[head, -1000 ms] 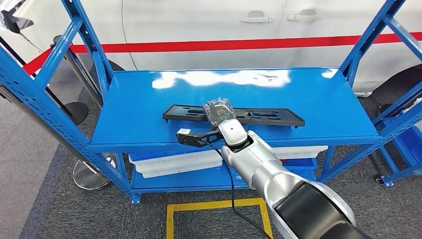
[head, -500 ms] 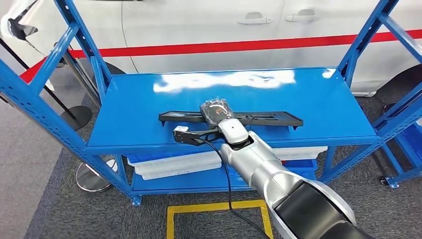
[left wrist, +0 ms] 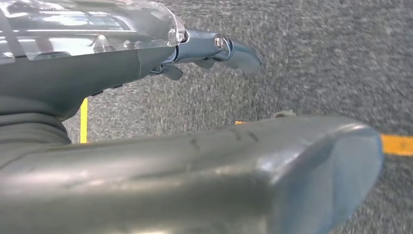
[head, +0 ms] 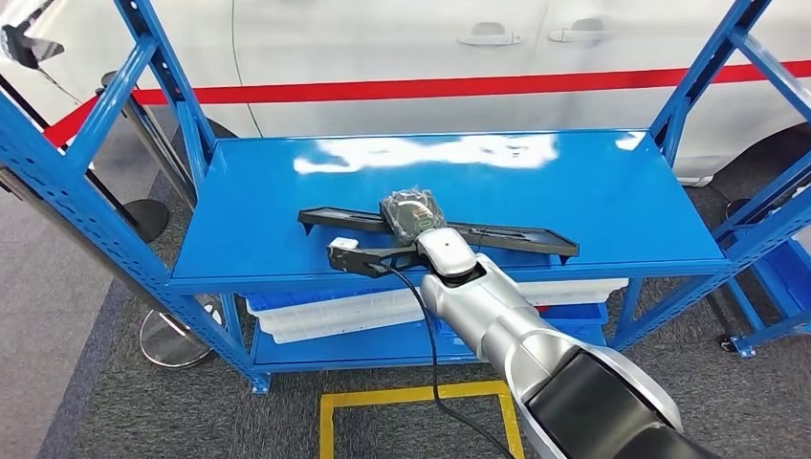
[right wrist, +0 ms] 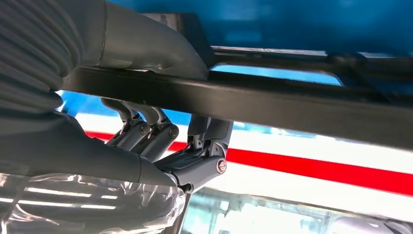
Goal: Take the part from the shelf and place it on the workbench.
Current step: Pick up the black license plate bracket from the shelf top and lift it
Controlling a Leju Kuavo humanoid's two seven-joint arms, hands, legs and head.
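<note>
The part [head: 502,237] is a long, flat black plastic strip held just above the front half of the blue shelf top [head: 593,186]. My right hand [head: 413,212], wrapped in clear film, grips it near its middle. In the right wrist view the dark fingers [right wrist: 158,134] curl around one side of the part's black bar [right wrist: 292,102] and the grey thumb presses on the other. The part sits slightly askew, its right end closer to the shelf's front edge. In the left wrist view my left hand [left wrist: 170,161] hangs over grey carpet, fingers [left wrist: 229,48] apart from the thumb, holding nothing.
Blue shelf uprights [head: 143,67] rise on both sides. A white car and a red barrier tape stand close behind. White trays [head: 335,311] lie on the lower shelf. A yellow floor marking [head: 421,392] is in front, a round stand base [head: 177,339] at the left.
The part has shifted a little to the left in my right hand and turned, its right end swinging toward the shelf's front edge.
</note>
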